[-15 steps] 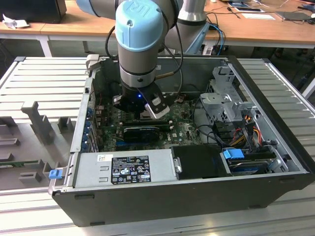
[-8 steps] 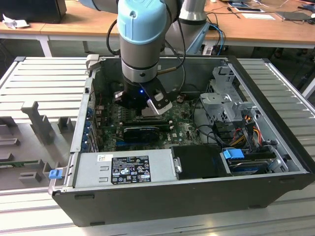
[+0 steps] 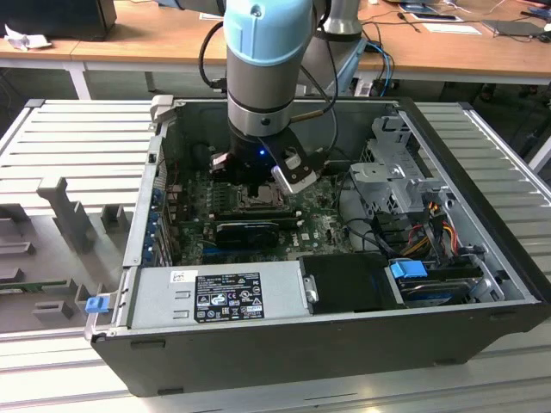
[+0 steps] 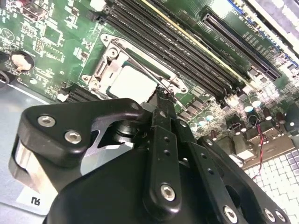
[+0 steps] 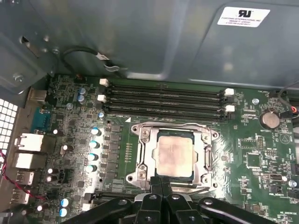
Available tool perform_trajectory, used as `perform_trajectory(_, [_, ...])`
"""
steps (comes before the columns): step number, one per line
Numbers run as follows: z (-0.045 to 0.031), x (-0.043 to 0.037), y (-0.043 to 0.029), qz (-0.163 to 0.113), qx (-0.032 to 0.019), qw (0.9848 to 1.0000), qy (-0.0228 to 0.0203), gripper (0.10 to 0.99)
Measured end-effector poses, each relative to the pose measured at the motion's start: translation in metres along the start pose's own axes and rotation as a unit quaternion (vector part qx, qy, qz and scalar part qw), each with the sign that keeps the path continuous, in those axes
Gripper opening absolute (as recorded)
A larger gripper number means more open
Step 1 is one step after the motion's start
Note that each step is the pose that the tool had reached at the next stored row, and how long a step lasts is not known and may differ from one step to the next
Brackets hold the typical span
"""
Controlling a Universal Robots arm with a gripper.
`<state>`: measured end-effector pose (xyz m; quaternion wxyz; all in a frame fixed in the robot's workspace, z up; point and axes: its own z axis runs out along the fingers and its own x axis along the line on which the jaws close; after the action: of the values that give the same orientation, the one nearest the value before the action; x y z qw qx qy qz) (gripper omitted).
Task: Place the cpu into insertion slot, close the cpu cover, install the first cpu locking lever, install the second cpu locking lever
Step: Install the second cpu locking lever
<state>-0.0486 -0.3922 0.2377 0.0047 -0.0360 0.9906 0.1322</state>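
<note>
While the arm reaches down into the open computer case [image 3: 482, 258], the motherboard [image 5: 261, 163] carries the insertion slot [image 5: 140, 163]. The cpu cover [image 5: 205, 158] lies shut over the cpu [image 5: 174, 156], seated inside. The gripper [image 5: 161, 184], fingers pressed together and empty, hangs at the cover's edge; judged step: lever installation, calling for a precise push.
</note>
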Motion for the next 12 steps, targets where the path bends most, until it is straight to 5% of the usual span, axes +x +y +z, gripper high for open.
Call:
perform_trajectory(4, [-0.0002, -0.0112, -0.0009, 0.0, 0.0, 1.0, 0.0009, 0.106])
perform_trajectory(7, [-0.0023, -0.011, -0.0089, 0.0, -0.0016, 1.0, 0.0008, 0.106])
perform_trajectory(12, [-0.0023, 0.0049, -0.0149, 0.0, -0.0122, 0.9999, 0.0, 0.106])
